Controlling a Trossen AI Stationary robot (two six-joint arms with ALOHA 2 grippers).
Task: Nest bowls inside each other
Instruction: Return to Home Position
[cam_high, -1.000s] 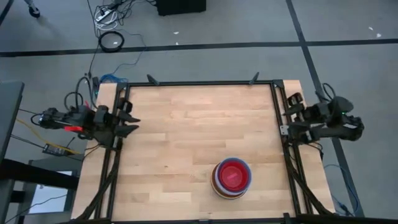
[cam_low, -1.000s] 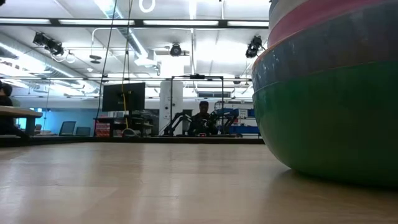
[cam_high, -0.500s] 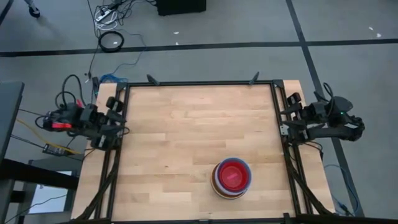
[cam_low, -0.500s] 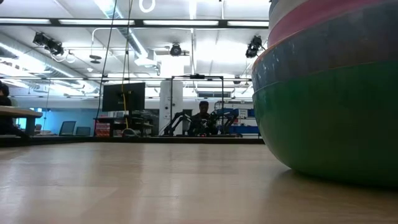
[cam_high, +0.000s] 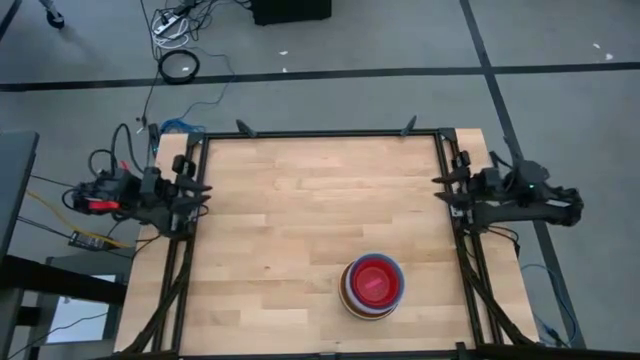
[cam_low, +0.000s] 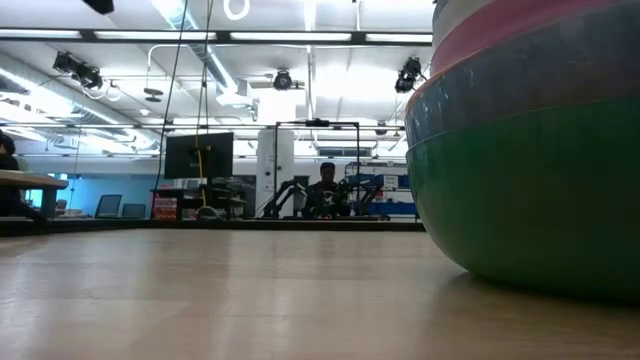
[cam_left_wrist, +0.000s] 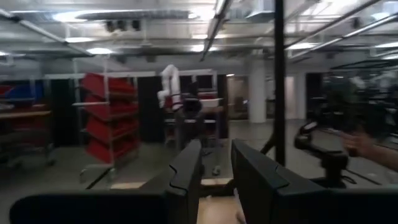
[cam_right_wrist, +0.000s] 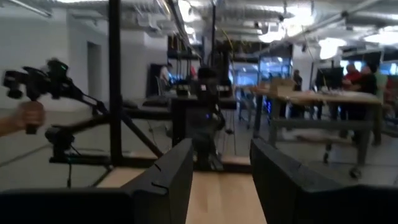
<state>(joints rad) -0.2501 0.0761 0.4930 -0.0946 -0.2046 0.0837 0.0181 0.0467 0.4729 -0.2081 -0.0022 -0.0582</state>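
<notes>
The bowls stand nested in one stack (cam_high: 373, 286) on the wooden table, near its front edge and right of the middle, with a red bowl (cam_high: 373, 280) innermost. The low view shows the stack from the side: the green bowl (cam_low: 530, 195) rests on the table by its base, with blue (cam_low: 540, 75) and pink (cam_low: 520, 25) rims above it. My left gripper (cam_high: 203, 190) (cam_left_wrist: 216, 168) is open at the table's left edge. My right gripper (cam_high: 442, 188) (cam_right_wrist: 221, 168) is open at the right edge. Both are far from the stack, with nothing between their fingers.
A black frame rail (cam_high: 320, 133) runs around the table. Bare wood (cam_high: 300, 210) lies between the arms and the stack. A person's hand (cam_right_wrist: 25, 117) on a handle shows beyond the table's side. A person (cam_low: 327, 188) sits far off in the room.
My left gripper has drawn back toward the table's left edge. My right gripper has tipped, so its fingers now reach out over the table's right rail. The stack of bowls has kept still.
</notes>
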